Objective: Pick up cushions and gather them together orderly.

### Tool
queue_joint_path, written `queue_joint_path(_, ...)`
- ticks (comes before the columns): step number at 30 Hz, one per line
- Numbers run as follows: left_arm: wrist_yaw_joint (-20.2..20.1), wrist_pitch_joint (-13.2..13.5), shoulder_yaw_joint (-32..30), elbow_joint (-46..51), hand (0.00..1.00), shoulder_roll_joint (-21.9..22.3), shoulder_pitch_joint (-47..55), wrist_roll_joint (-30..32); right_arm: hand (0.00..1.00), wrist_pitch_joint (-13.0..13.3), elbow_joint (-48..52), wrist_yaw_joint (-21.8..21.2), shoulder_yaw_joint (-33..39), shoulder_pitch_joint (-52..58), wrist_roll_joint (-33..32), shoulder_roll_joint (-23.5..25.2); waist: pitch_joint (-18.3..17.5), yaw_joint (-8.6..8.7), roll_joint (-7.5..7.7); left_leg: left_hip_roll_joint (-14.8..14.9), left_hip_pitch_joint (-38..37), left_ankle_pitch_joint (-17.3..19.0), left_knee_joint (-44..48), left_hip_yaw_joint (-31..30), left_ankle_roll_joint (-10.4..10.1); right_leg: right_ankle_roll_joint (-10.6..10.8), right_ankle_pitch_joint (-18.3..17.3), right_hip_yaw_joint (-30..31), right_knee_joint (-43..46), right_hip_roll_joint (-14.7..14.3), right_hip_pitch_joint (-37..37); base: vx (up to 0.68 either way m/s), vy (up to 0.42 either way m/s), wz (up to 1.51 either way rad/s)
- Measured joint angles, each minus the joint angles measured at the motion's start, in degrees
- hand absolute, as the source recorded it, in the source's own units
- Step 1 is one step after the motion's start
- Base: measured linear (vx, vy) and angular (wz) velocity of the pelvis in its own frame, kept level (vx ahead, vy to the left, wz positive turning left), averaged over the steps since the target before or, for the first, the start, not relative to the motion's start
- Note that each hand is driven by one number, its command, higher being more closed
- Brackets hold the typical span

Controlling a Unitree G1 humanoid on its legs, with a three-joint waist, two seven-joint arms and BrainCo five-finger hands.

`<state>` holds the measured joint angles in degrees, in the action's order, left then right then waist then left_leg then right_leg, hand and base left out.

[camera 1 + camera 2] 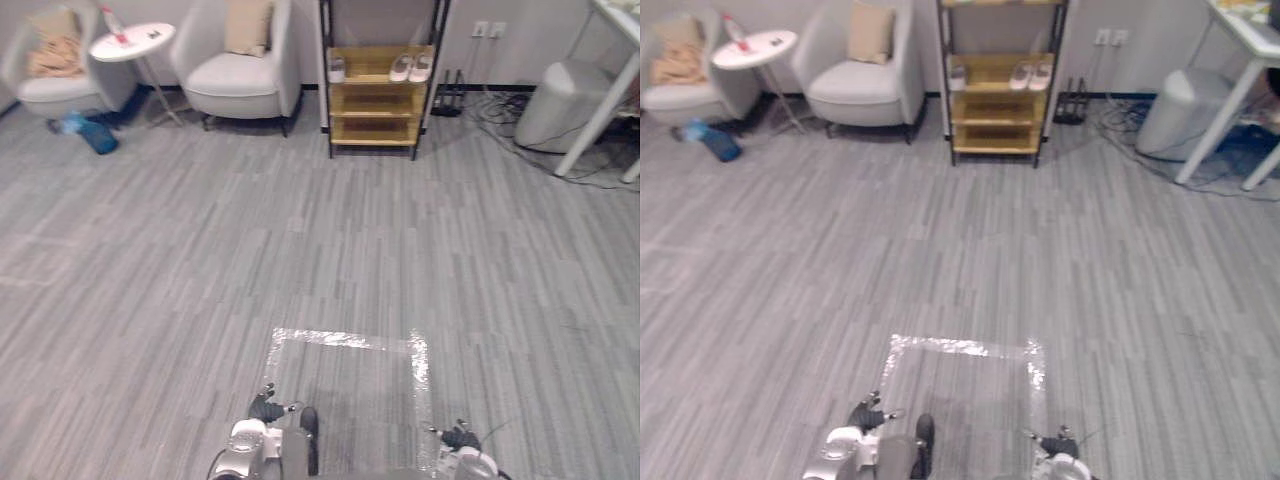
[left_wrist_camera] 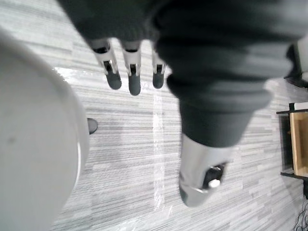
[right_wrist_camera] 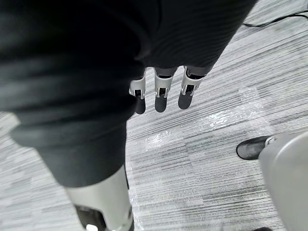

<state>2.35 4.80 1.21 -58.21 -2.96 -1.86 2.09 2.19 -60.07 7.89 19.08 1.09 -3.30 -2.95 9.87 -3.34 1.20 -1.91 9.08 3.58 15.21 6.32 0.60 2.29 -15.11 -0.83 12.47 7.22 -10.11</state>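
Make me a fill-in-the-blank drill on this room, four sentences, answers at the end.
The round white table stands ____ the two grey armchairs. A tan cushion rests on each ____. The white shoes sit on the wooden ____. The left hand and right hand hang open, holding ____.
Missing: between; armchair; shelf; nothing.

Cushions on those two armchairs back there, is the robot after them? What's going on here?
Nothing is being handled yet. The robot stands at a taped square, across the room from the chairs. Its left hand and right hand hang open, holding nothing. A tan cushion lies on the left armchair and another cushion on the right armchair, both untouched.
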Motion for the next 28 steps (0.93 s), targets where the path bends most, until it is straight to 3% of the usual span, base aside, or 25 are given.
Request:
queue_joint_path(4,-0.2,-0.1,0.3,-1.8,0.0,-1.5,0.3,0.0,0.0,0.0,-1.7,-0.7,-0.1,-2.1,3.5,-0.1,-0.4,-0.42,-0.46,0.0,-4.5,3.0,-1.0,2.8,0.9,2.2,1.7,2.5,7.2,0.8,1.5,0.28,0.126,-0.41)
queue_joint_path(6,-0.2,-0.2,1.5,-3.0,0.0,-1.9,1.5,-0.3,0.0,-0.1,-2.6,-0.9,-0.1,-1.9,4.7,-0.2,-1.2,-0.2,-1.87,0.3,-10.0,3.6,-6.2,2.3,1.5,4.4,2.3,0.0,18.5,1.6,5.9,0.21,0.07,-0.28)
queue_joint_path(9,-0.2,-0.2,2.8,-3.5,0.0,-2.3,1.6,-0.5,0.0,-0.3,-3.2,-1.0,-0.2,-1.2,5.5,-0.8,-1.5,0.0,-2.58,0.6,-13.6,3.5,-9.1,1.8,1.5,2.6,-3.0,-5.8,21.7,3.0,10.1,0.18,0.019,0.05)
queue_joint_path(11,-0.1,-0.2,4.0,-3.9,0.0,-2.5,1.5,-0.6,0.0,-0.3,-3.7,-0.9,0.6,-0.4,5.3,-1.7,-2.0,0.9,-3.13,1.1,-14.1,3.5,-9.0,0.3,1.4,2.5,-3.5,-8.0,17.9,2.8,12.3,0.12,-0.059,0.45)
queue_joint_path(13,-0.2,-0.2,4.8,-4.4,0.0,-3.0,1.6,-0.5,0.0,-0.6,-3.8,-0.7,1.1,0.7,5.5,-2.4,-2.7,1.14,-1.19,-0.7,-14.6,3.7,-8.8,-2.2,0.2,2.5,3.9,-7.2,6.7,3.3,13.1,0.12,-0.112,0.58)
queue_joint_path(14,-0.1,-0.2,4.7,-4.5,0.0,-2.5,1.5,-0.5,0.0,-0.6,-4.1,-0.7,1.3,1.4,5.5,-2.8,-2.9,1.38,-1.57,-0.3,-15.0,4.0,-9.2,-2.9,-0.3,2.5,3.6,-7.8,6.1,3.0,12.2,0.14,-0.162,0.43)
queue_joint_path(16,0.0,-0.1,4.2,-4.4,0.0,-1.4,2.1,-0.6,0.0,-0.7,-4.6,-0.6,2.7,2.4,5.4,-3.6,-4.3,0.93,-3.42,1.6,-15.2,3.5,-10.4,-3.9,-1.1,1.6,5.5,-8.6,0.8,0.6,9.7,0.12,-0.142,0.12)
queue_joint_path(18,-0.1,-0.1,4.2,-4.5,0.0,-1.2,2.5,-0.6,0.0,-0.7,-4.6,-0.6,2.7,2.0,5.4,-3.7,-4.6,0.96,-4.16,2.6,-15.2,3.2,-11.1,-3.9,-1.6,0.9,7.5,-8.6,-3.0,-1.1,8.0,0.1,-0.104,-0.11)
queue_joint_path(28,-0.2,-0.1,2.4,-5.1,0.0,-1.3,2.5,-0.5,0.0,-0.9,-4.6,-0.6,3.3,3.0,5.4,-3.5,-4.0,1.22,-2.83,3.1,-16.1,2.6,-12.5,-4.0,-2.6,0.9,12.6,-8.5,-11.5,-2.3,4.0,-0.02,-0.009,-0.02)
